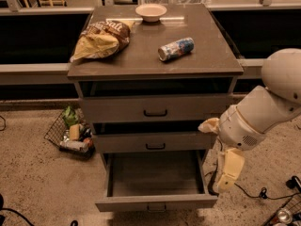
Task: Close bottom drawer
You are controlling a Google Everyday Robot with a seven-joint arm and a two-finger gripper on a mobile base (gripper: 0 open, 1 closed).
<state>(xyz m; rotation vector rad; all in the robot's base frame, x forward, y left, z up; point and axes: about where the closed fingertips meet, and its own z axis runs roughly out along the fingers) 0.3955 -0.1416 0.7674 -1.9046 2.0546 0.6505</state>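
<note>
The bottom drawer point(155, 203) of the grey-brown cabinet is pulled far out, and its shallow tray looks empty. Its flat front faces me with a small dark handle point(156, 207) at the centre. The middle drawer point(155, 142) and the top drawer point(155, 108) stick out only slightly. My gripper point(229, 171) hangs from the white arm point(268, 109) just right of the open drawer, beside its right front corner and a little above it. Its pale yellow fingers point(230, 166) point down, holding nothing.
On the cabinet top point(207, 60) lie a chip bag point(101, 39), a can on its side point(176, 48) and a small bowl point(151, 12). A wire basket of items point(70, 133) sits on the floor at left. Cables point(254, 192) lie on the floor at right.
</note>
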